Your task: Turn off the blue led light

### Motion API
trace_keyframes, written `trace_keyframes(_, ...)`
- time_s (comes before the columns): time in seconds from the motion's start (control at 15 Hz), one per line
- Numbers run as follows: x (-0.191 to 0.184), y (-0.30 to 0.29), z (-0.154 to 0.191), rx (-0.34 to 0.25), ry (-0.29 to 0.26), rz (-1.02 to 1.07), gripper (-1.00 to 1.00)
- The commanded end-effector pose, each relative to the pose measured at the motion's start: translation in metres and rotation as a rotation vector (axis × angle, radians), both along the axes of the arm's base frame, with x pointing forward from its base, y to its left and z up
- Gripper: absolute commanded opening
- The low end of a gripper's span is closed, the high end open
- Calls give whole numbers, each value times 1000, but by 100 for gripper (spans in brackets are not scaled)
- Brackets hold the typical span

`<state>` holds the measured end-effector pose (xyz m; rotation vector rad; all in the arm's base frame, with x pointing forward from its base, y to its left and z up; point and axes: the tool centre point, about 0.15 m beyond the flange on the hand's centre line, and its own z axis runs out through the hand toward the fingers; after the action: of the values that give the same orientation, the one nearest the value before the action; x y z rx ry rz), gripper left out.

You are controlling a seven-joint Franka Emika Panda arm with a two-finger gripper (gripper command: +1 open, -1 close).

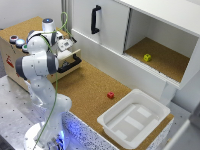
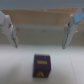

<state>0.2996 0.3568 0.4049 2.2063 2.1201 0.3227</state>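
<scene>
The blue light (image 1: 19, 43) sits on top of the wooden box (image 1: 12, 57) at the exterior view's left, between a reddish button (image 1: 13, 38) and a green one (image 1: 25, 48) partly hidden by the arm (image 1: 37, 62). Only the exterior view shows it. The wrist view shows instead a blurred purple cube (image 2: 42, 66) with an unreadable yellow mark, below the end effector (image 2: 40, 30) — fingers (image 2: 10, 31) spread, released. In the exterior view the end effector is hard to make out. A red mark on the box is illegible.

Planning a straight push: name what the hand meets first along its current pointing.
Probably the small dark purple cube with a yellow mark, ahead of the open hand; depth is unclear.
</scene>
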Motion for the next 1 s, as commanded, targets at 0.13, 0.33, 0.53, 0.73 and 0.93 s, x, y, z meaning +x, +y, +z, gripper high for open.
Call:
trace_keyframes(0.13, -80, 53, 121, -150, -88, -105, 100)
trace_keyframes(0.33, -113, 83, 137, -154, -81, -212, 100)
trace_keyframes(0.53, -146, 112, 129, -64, 5, -346, 100)
trace_keyframes(0.73, -173, 138, 123, -9, 45, -411, 100)
trace_keyframes(0.93, -189, 168, 117, 27, 52, -414, 100)
